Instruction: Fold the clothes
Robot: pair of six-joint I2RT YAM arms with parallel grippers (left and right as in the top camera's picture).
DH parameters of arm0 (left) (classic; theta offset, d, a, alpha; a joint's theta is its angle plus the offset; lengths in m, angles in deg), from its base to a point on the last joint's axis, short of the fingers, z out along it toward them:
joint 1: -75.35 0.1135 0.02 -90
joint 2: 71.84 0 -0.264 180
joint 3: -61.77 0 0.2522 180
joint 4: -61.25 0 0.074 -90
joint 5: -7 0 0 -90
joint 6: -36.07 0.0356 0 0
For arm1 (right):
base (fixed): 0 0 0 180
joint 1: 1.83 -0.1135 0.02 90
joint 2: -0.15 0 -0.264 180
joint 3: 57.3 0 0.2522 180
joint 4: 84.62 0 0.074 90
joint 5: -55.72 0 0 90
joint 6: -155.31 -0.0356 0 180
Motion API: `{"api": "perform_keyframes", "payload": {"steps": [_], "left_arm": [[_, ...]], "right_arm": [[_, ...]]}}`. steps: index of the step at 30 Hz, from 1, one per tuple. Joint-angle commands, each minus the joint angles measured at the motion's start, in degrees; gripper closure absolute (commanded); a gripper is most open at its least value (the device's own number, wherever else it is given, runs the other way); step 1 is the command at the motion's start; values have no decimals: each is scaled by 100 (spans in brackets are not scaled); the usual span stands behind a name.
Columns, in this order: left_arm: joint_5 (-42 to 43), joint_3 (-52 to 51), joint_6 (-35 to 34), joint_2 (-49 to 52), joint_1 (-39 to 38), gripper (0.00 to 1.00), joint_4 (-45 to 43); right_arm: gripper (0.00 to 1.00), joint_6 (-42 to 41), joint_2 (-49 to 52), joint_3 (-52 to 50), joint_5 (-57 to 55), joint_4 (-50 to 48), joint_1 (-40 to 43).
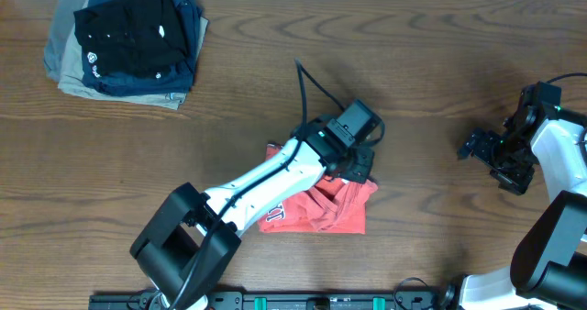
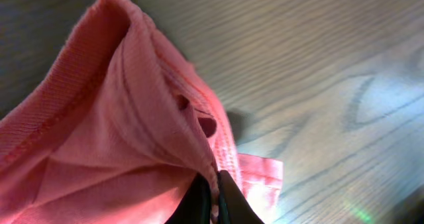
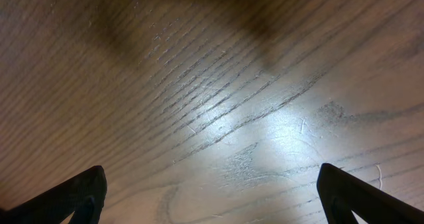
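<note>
The left gripper point(image 2: 213, 197) pinches a stitched fold of the crumpled coral-red cotton T-shirt point(image 2: 119, 138) above the grained brown wooden table point(image 2: 331, 65); the right gripper point(image 3: 211, 192) gapes wide, empty.

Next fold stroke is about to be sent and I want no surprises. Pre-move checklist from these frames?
1. Left tool gripping the T-shirt: ok, shut on a fabric edge.
2. Right tool open and empty: ok, only bare table beneath it.
3. Right tool clear of the shirt: ok, well off to the shirt's side.
4. Shirt lying flat: not ok, bunched under the left arm.
5. Folded stack out of the way: ok, at a far corner.
6. Number of layers pinched: cannot tell.
</note>
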Motion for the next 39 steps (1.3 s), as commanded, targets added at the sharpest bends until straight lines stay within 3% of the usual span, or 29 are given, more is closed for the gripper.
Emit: {"api": "perform_keyframes", "payload": {"steps": [1, 9, 13, 20, 27, 36, 39], "left_arm": [[11, 120, -11, 15, -138, 94, -92], [13, 120, -157, 376, -273, 93, -160], [15, 120, -470, 636, -317, 83, -216], [273, 138, -452, 625, -564, 47, -219], [555, 339, -372, -129, -621, 41, 173], [483, 367, -114, -1622, -601, 0, 1294], [2, 363, -116, -1818, -555, 2, 2184]], "right_arm": [[1, 44, 7, 81, 4, 4, 22], [1, 44, 7, 81, 4, 4, 22], [1, 44, 7, 81, 4, 2, 22], [1, 44, 7, 81, 4, 2, 22], [1, 44, 7, 81, 4, 4, 22], [1, 44, 7, 81, 4, 4, 22], [1, 44, 7, 81, 4, 2, 22]]}}
